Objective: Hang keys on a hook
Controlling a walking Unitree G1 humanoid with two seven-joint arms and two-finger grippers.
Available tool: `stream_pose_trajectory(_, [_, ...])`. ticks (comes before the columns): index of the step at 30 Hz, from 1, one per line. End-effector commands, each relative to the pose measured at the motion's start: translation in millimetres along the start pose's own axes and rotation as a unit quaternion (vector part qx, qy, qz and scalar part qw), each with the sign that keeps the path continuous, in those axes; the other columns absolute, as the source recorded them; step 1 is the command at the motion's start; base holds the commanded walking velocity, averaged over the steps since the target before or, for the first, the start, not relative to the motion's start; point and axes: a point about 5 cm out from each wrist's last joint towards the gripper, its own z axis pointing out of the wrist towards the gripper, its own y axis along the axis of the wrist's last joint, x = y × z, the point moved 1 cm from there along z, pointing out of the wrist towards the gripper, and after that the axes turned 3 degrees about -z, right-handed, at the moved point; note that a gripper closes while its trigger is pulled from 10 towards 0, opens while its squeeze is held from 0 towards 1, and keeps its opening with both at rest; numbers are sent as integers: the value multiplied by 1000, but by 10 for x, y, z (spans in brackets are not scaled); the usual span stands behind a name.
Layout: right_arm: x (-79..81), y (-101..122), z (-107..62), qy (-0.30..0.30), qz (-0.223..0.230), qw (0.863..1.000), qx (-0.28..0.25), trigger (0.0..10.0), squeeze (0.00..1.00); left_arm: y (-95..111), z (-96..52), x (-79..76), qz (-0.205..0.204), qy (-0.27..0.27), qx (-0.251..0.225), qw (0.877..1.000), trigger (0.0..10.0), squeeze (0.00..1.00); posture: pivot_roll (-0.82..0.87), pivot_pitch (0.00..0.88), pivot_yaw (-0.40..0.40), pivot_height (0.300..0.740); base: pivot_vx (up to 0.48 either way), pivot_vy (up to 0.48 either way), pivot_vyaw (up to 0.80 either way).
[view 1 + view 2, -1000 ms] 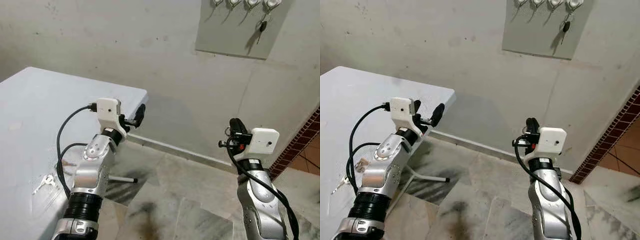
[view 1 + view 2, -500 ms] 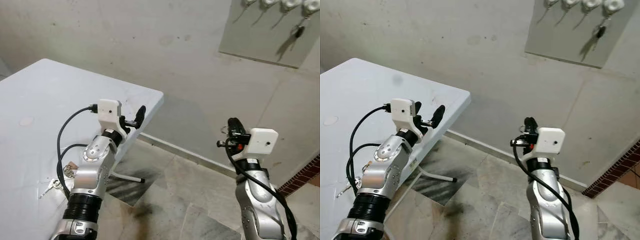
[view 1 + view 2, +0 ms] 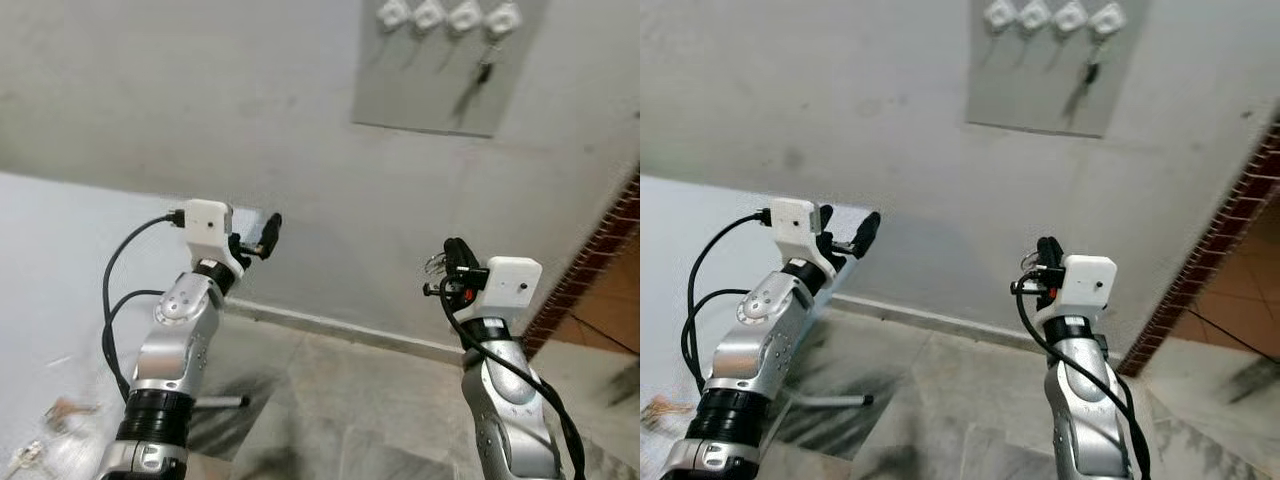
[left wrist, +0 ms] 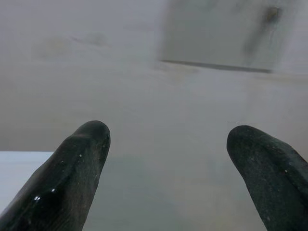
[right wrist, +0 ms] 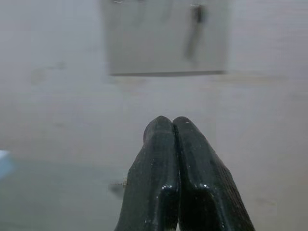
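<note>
With right claw [image 3: 453,250] pinched shut on key ring [image 3: 434,264] and left claw [image 3: 258,240] apart, idle: raise toward a free hook [image 3: 428,14], avoiding hanging keys [image 3: 484,72].

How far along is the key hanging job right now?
One set of keys already hangs on the rightmost hook of the wall board. The right hand is shut on a key ring, short of the board. More keys lie on the white table. The left hand is open.
</note>
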Motion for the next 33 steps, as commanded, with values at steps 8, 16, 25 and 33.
stream_pose_trajectory(8, [38, 93, 39, 9, 3, 1000, -22, 10000, 0, 60, 6, 49, 3, 9, -7, 1000, 10000, 0, 105, 29, 27, 740, 266, 0, 0])
stream_pose_trajectory(16, [45, 92, 34, 13, 1, 1000, -22, 10000, 0, 71, 9, 55, -1, 13, -9, 1000, 10000, 0, 105, 30, 25, 740, 274, 0, 0])
stream_pose_trajectory(25, [53, 101, 43, 14, 3, 1000, -24, 10000, 0, 73, 11, 69, -4, 16, -9, 1000, 10000, 0, 108, 34, 25, 740, 297, 0, 0])
stream_pose_trajectory(33, [56, 96, 35, 15, 3, 1000, -23, 10000, 0, 70, 5, 73, -5, 17, -8, 1000, 10000, 0, 109, 33, 24, 740, 297, 0, 0])
